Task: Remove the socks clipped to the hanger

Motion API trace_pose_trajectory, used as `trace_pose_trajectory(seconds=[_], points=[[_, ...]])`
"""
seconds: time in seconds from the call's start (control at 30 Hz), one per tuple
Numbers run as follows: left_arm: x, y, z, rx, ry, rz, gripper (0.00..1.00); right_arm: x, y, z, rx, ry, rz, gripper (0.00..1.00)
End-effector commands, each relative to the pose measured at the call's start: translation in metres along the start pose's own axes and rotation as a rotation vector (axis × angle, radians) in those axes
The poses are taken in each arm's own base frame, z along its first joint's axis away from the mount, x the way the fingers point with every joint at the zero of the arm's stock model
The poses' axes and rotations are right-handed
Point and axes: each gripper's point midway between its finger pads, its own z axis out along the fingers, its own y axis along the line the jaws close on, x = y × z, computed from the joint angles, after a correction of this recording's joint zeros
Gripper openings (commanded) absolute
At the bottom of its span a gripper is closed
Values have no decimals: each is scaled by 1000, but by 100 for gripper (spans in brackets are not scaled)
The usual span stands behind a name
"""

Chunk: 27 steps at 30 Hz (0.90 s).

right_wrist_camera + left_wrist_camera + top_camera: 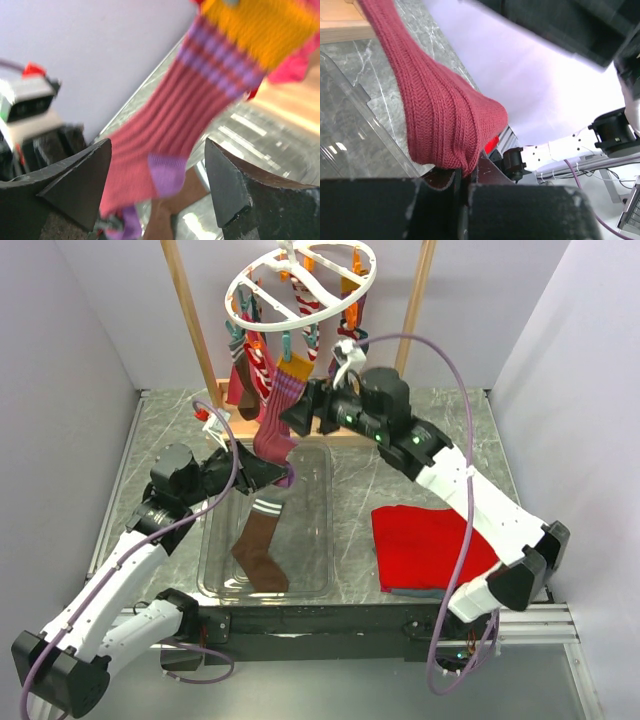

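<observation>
The ribbed sock (275,425), a rose-red knit with purple bands, purple toe and a mustard cuff, hangs clipped under the round white plastic hanger (310,312). The left gripper (285,477) is pinched tight on its lower end, the knit bunching above the jaws. The right gripper (305,410) stands wide open beside the sock's upper leg. More socks (245,370) hang alongside. A brown sock (262,545) with white bands lies in the clear tray (325,540) on the marbled table; a red folded cloth (425,545) lies beside it.

Maroon sock (272,430), purple stripes, orange cuff; brown sock (258,545), white bands.
</observation>
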Motion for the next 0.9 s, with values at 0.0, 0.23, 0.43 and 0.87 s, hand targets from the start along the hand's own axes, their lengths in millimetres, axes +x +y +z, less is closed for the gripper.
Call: trace_pose_trajectory(seconds=[0.0, 0.23, 0.43, 0.87], points=[[1, -13, -6, 43, 12, 18, 1, -44, 11, 2, 8, -74, -102, 82], [-1, -22, -9, 62, 15, 24, 1, -69, 11, 7, 48, -113, -103, 88], [-2, -29, -11, 86, 20, 34, 1, -36, 15, -14, 1, -88, 62, 93], [0, -43, -15, 145, 44, 37, 1, 15, 32, -9, -247, -28, 276, 100]])
